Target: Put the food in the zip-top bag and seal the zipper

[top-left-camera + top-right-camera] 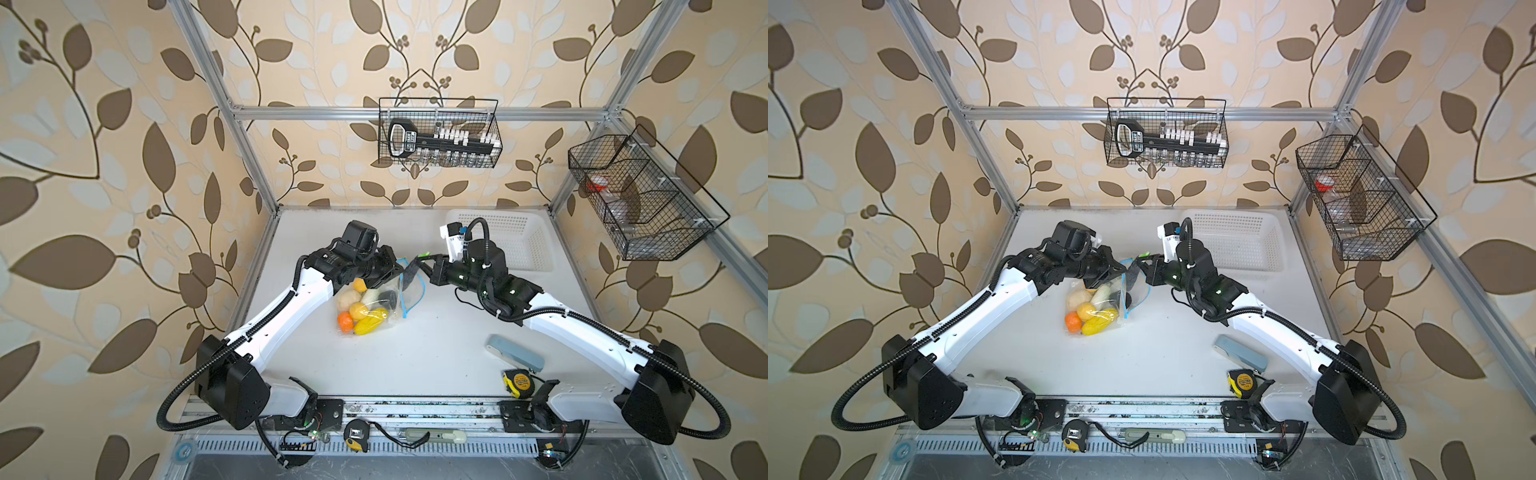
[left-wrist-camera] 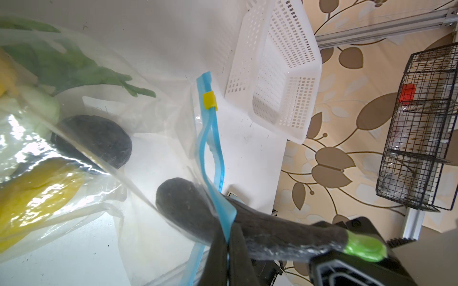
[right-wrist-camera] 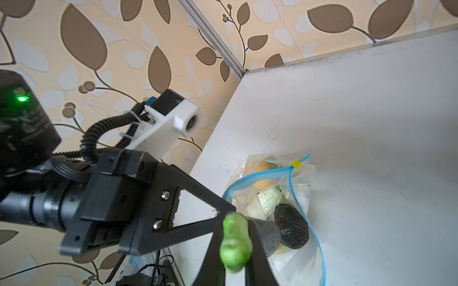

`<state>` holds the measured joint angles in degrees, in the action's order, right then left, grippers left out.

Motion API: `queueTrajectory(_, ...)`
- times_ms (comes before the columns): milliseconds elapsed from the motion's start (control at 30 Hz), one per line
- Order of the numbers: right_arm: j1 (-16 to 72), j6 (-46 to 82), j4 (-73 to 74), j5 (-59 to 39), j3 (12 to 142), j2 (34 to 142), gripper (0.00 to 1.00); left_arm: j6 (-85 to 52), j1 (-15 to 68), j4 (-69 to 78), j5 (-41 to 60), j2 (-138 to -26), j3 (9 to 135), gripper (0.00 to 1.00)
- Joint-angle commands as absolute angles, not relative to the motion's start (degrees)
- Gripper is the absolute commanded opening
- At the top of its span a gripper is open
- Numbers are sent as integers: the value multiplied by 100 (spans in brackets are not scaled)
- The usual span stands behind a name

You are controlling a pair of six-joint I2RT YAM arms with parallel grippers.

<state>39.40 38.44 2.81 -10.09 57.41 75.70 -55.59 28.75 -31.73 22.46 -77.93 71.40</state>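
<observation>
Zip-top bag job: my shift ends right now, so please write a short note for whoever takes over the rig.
Tools: the left tool is shut on the zipper edge of the bag, holding the mouth up. The right tool is shut on the green stem of the eggplant.
Things: the bag lies on the table, with the other food inside.
Done: the eggplant's far end is through the open mouth.
Left: release the eggplant inside, withdraw, then run the yellow slider along the zipper.
</observation>
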Motion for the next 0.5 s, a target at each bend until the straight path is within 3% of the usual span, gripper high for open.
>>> queueTrajectory(0,4026,3756,415,-1005,5630,7722,0,-5568,2800,-3123,2189,-7542,7372,2)
queueTrajectory(467,4201,3818,579,-1333,5704,8122,0,-5572,2804,-3244,2057,-7383,7350,3)
